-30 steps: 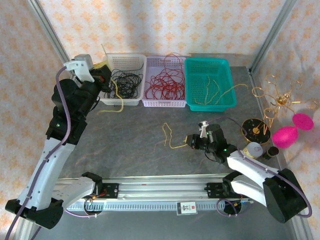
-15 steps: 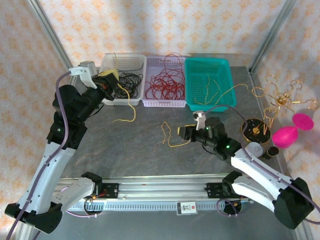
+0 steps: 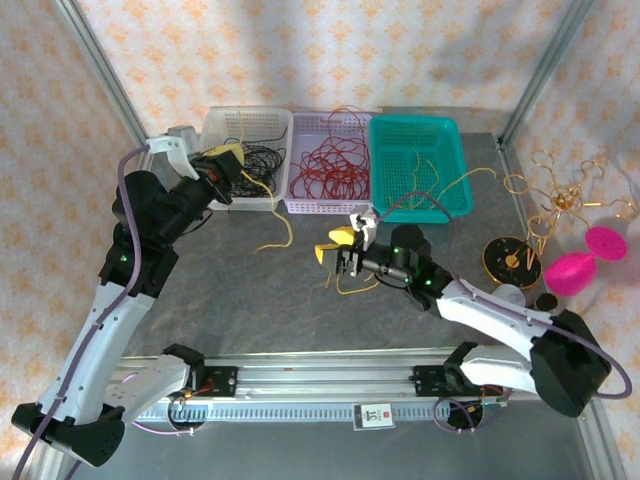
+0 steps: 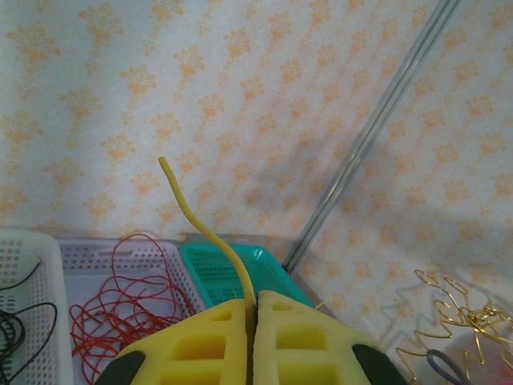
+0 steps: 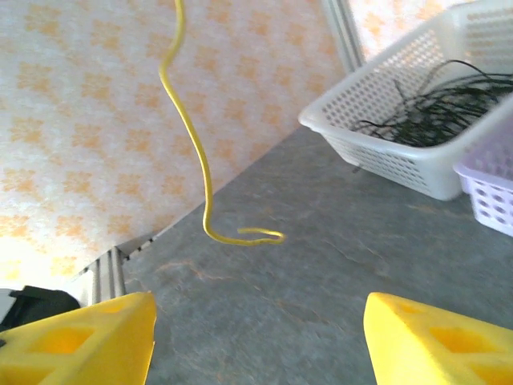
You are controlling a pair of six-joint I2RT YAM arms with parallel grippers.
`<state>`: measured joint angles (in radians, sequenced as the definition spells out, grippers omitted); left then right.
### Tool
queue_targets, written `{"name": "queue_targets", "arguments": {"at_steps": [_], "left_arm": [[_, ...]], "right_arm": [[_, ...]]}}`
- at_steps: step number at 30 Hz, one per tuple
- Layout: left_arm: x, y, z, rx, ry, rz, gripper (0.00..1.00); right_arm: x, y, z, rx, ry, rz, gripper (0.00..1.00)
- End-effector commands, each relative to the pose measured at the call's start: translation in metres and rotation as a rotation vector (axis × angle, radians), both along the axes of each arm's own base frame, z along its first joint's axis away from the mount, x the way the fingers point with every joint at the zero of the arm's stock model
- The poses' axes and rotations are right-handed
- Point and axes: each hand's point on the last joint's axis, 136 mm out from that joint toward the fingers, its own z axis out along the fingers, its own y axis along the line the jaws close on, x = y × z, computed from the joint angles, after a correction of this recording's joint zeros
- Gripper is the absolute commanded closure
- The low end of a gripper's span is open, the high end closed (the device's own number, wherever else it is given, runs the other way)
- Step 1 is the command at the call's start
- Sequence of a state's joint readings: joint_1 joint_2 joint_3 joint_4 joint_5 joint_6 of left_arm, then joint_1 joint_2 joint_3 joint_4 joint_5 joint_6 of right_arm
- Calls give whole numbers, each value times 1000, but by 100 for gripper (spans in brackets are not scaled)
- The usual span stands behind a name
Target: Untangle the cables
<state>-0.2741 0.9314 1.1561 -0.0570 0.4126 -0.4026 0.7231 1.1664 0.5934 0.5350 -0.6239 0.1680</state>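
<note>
Moved: right gripper (image 3: pixel 343 255) swinging left over the loose cable (image 3: pixel 350 290), fingers spread wide
Higher: left gripper (image 4: pixel 256 301) clamping a yellow cable (image 5: pixel 207 176), swinging it right, tail dangling
Far: black cables (image 3: pixel 255 160), red cables (image 3: pixel 330 170) lying sorted in baskets (image 3: pixel 245 203)
Remaining: both yellow ones seemingly heading for the teal basket (image 3: pixel 415 120)

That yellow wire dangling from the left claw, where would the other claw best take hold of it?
Probably the hanging stretch of the yellow wire, above the curled tip that hangs over the table. It hangs nearly upright, so the open right gripper should come in level from the side, a finger either side. The left gripper pinches it higher up.
</note>
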Motion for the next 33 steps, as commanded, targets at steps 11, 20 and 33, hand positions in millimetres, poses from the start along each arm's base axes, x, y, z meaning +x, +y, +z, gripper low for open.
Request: {"name": "queue_targets", "arguments": {"at_steps": [11, 20, 33], "left_arm": [[-3, -4, 3, -54, -16, -37, 100], [-7, -4, 4, -59, -15, -45, 100], [2, 12, 22, -62, -52, 62, 100]], "right_arm": [[12, 53, 28, 98, -115, 71, 39], [43, 68, 0, 95, -30, -3, 66], [40, 66, -35, 34, 58, -4, 98]]}}
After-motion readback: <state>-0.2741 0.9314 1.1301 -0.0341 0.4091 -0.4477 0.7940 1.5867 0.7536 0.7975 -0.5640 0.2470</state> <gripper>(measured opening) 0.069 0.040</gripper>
